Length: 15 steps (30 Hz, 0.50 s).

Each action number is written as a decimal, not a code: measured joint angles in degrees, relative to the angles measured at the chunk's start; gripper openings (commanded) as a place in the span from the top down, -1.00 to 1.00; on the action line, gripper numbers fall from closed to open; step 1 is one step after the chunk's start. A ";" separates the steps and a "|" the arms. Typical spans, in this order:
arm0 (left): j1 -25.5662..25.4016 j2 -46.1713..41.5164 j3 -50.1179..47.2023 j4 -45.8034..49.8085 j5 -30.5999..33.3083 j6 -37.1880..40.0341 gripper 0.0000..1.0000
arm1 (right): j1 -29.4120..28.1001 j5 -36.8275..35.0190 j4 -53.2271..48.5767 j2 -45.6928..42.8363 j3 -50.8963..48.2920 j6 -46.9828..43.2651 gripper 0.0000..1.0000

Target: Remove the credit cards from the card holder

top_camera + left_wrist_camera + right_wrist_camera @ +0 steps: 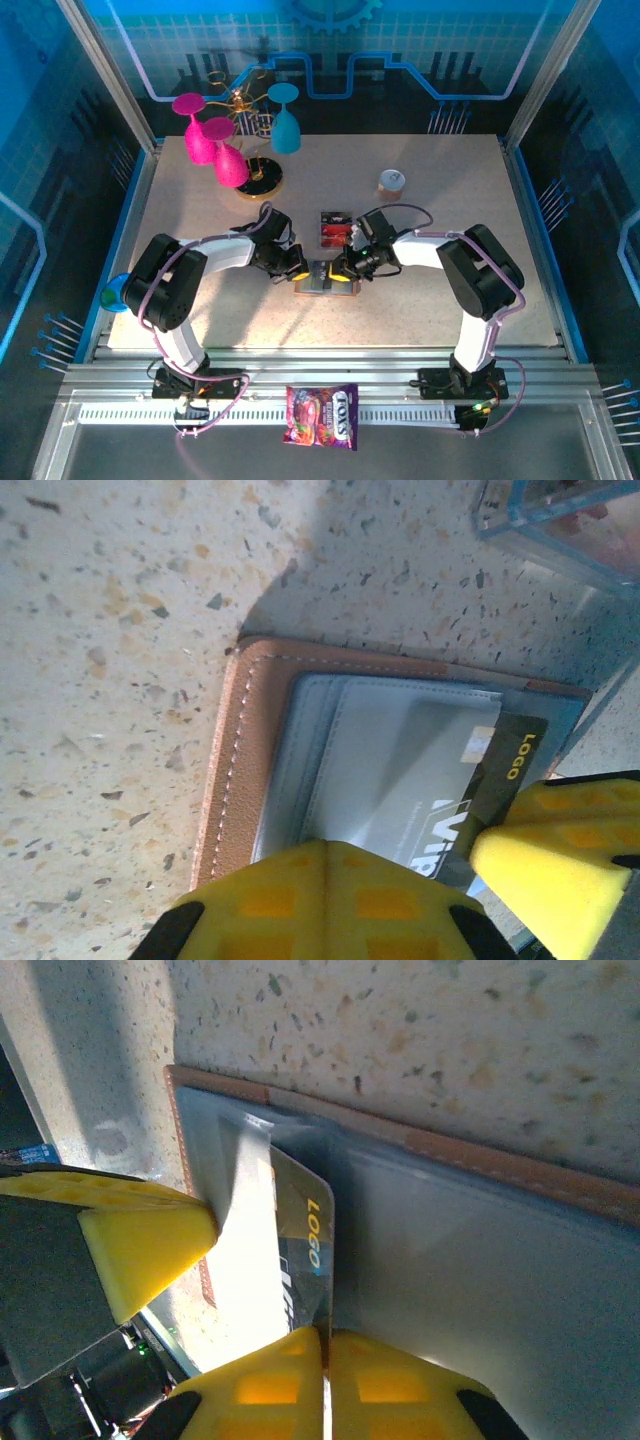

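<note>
The tan-brown card holder lies open on the table between my two grippers, its grey-blue pockets facing up. A dark credit card printed "LOGO" sticks partly out of a pocket, and it also appears in the left wrist view. My right gripper is closing on that card's edge. My left gripper is shut, its joined tips pressing down on the holder's pocket. Red and dark credit cards sit in a clear box on the table just behind the holder.
Pink glasses and a blue glass hang upside down on a gold rack at the back left. A small cup stands at the back right. A colourful candy packet lies on the rail in front. A clear-edged piece lies beyond the holder.
</note>
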State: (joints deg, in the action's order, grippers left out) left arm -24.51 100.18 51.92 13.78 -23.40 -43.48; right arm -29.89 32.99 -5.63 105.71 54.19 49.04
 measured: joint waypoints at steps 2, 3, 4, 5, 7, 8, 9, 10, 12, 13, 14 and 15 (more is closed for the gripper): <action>0.00 0.00 0.00 0.00 0.00 0.00 0.89 | 0.48 -0.20 -1.29 -0.63 0.00 -0.92 0.82; 0.00 0.00 0.00 0.00 0.00 0.00 0.89 | 0.70 -0.42 -2.16 -1.03 0.00 -1.53 0.83; 0.00 0.00 0.00 0.00 0.00 0.00 0.89 | 0.85 -0.74 -2.95 -1.38 0.00 -2.03 0.83; -0.04 0.00 0.00 0.00 0.00 0.00 0.89 | 1.01 -1.07 -3.91 -1.81 0.00 -2.69 0.83; -0.04 0.00 0.00 -0.02 0.00 0.00 0.89 | 1.20 -1.68 -5.64 -2.54 0.02 -3.87 0.84; -0.04 0.00 0.00 -0.02 0.00 -0.02 0.89 | 1.22 -2.10 -6.62 -2.89 0.04 -4.44 0.84; -0.04 0.00 0.00 -0.02 0.00 0.00 0.89 | 1.25 -2.54 -7.65 -3.17 0.13 -5.11 0.84; -0.04 0.00 0.00 -0.02 0.00 -0.02 0.89 | 1.25 -2.86 -8.44 -3.30 0.26 -5.62 0.84; -0.04 0.00 0.00 -0.02 0.00 0.00 0.89 | 1.29 -3.65 -10.16 -3.50 0.76 -6.54 0.84; -0.04 0.00 0.00 -0.02 0.00 -0.02 0.88 | 1.31 -3.98 -10.91 -3.63 0.96 -6.93 0.85; -0.04 0.00 0.00 -0.02 0.00 -0.02 0.89 | 1.36 -4.33 -11.74 -3.74 1.18 -7.32 0.85; -0.04 0.00 0.00 -0.02 0.00 -0.02 0.89 | 1.36 -4.59 -12.41 -3.82 1.42 -7.58 0.85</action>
State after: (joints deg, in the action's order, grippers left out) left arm -24.56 100.18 51.92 13.76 -23.40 -43.51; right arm -28.53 28.40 -18.04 101.89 55.61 41.45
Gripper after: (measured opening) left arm 0.059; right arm 0.080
